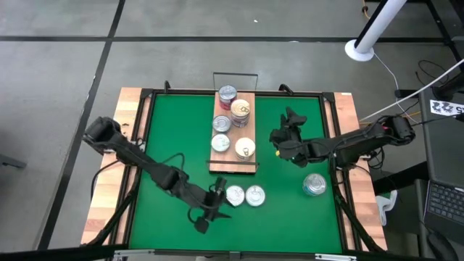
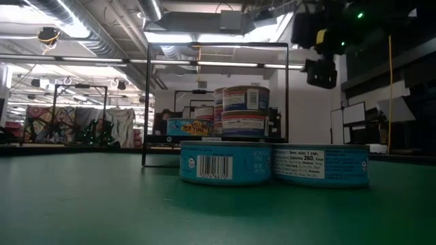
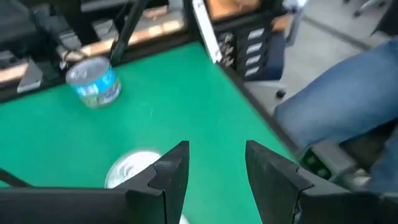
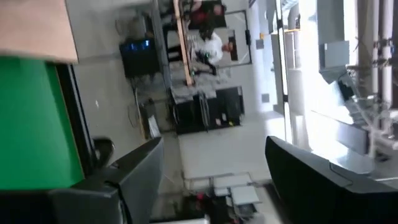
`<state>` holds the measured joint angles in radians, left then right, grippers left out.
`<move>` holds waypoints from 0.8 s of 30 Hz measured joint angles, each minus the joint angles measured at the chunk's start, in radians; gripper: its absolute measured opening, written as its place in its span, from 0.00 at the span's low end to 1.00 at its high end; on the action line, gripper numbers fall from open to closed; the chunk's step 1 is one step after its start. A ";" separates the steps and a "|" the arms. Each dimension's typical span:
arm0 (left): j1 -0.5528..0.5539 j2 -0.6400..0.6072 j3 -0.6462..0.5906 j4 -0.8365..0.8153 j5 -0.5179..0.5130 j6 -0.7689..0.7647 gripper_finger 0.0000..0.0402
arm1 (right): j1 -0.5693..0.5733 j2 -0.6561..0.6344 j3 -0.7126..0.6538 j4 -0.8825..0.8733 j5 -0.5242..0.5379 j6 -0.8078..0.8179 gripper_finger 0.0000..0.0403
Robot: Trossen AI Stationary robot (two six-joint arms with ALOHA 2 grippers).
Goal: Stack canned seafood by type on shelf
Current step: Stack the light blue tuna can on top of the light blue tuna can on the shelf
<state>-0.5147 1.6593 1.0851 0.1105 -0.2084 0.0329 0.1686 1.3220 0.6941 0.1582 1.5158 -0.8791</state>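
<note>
Two squat round metal tins [image 1: 244, 195] with silver lids and teal paper labels side by side, touching, on the green felt mat [image 1: 167, 138] just off the near end of the long light-brown wood-grain shelf [image 1: 233, 164]. Probably dense, rigid, smooth-walled and slippery; best pinched across the side wall. Left gripper [image 1: 215, 201] just beside them, jaws partly apart, empty. Right gripper [image 1: 279, 135] raised beside the shelf, jaws wide, empty. Larger silver tin [image 1: 314, 184] lying apart.
</note>
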 joint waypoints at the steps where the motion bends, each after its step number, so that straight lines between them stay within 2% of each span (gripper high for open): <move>1: -0.001 0.020 0.000 0.006 -0.012 0.000 0.38 | 0.017 -0.003 0.000 0.002 0.000 0.023 0.69; 9: -0.005 0.139 0.000 0.002 -0.091 -0.007 0.38 | 0.173 -0.013 0.000 -0.005 -0.067 0.204 0.69; 16: -0.005 0.193 0.000 -0.031 -0.100 -0.009 0.38 | 0.326 -0.013 0.000 -0.004 -0.255 0.425 0.69; 24: -0.005 0.203 0.000 -0.111 -0.126 -0.006 0.38 | 0.456 -0.012 0.000 -0.005 -0.494 0.541 0.69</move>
<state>-0.5194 1.8626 1.0847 0.0000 -0.3340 0.0268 0.6244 1.3098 0.6941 0.1535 1.0217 -0.3376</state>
